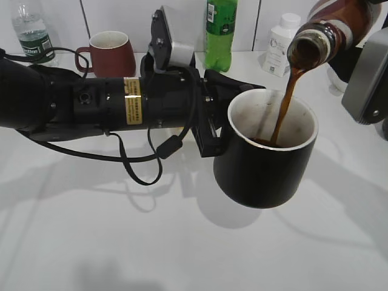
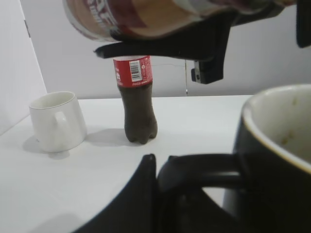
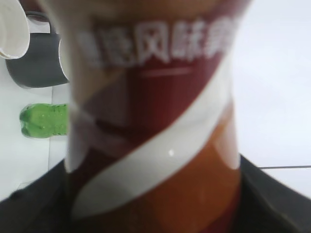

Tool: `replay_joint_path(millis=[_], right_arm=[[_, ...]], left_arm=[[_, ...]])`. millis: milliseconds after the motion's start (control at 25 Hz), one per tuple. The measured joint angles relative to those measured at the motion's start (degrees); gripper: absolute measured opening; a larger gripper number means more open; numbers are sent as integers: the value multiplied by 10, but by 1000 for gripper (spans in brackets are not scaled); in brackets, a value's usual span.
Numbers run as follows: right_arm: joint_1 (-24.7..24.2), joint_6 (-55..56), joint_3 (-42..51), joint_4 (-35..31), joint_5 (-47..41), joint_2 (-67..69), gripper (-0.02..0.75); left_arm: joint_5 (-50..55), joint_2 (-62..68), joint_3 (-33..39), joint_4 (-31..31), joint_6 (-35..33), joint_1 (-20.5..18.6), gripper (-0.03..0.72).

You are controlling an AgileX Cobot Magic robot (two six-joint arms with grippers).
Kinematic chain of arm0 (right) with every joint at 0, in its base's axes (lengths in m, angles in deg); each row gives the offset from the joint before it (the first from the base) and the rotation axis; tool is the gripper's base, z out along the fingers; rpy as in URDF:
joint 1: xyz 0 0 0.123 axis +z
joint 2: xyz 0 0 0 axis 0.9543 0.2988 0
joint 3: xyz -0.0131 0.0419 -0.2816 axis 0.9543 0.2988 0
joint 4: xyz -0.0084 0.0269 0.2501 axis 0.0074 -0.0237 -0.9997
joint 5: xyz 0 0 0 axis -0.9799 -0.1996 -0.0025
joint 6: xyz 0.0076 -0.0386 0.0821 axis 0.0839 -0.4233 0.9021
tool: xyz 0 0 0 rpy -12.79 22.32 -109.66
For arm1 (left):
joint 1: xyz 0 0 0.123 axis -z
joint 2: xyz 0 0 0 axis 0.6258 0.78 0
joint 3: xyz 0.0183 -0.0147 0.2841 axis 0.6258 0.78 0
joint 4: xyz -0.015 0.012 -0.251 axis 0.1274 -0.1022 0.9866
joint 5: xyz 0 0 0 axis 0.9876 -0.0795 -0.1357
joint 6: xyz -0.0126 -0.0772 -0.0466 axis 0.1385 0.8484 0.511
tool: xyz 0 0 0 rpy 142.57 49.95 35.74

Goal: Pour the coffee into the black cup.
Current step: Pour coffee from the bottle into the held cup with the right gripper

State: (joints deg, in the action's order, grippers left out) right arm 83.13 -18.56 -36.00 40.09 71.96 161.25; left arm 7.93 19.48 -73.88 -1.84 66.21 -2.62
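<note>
My left gripper (image 1: 215, 130) is shut on the handle of the black cup (image 1: 267, 163) and holds the cup raised above the white table. The handle (image 2: 199, 167) and the cup's white inside (image 2: 286, 126) show in the left wrist view. My right gripper (image 1: 364, 66) is shut on the coffee bottle (image 1: 330, 30), which is tilted mouth-down over the cup. A brown stream of coffee (image 1: 285, 103) runs from the bottle mouth into the cup. The bottle's red and white label (image 3: 155, 107) fills the right wrist view.
At the table's back stand a dark red mug (image 1: 112, 53), a water bottle (image 1: 33, 33), a green soda bottle (image 1: 220, 33) and a white pill bottle (image 1: 280, 45). The left wrist view shows a white mug (image 2: 56, 121) and a cola bottle (image 2: 137, 99).
</note>
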Motion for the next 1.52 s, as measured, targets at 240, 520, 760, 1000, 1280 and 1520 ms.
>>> replay_joint_path(millis=[240, 520, 760, 1000, 1280, 1520], right_arm=[[0, -4, 0, 0, 0, 0, 526], [0, -7, 0, 0, 0, 0, 526], [0, -16, 0, 0, 0, 0, 526], [0, -23, 0, 0, 0, 0, 526], [0, -29, 0, 0, 1, 0, 526], [0, -33, 0, 0, 1, 0, 526]], left_arm=[[-2, 0, 0, -1, 0, 0, 34], [-3, 0, 0, -1, 12, 0, 34], [-8, 0, 0, -1, 20, 0, 34], [-9, 0, 0, -1, 22, 0, 34], [-11, 0, 0, -1, 22, 0, 34], [-11, 0, 0, -1, 22, 0, 34]])
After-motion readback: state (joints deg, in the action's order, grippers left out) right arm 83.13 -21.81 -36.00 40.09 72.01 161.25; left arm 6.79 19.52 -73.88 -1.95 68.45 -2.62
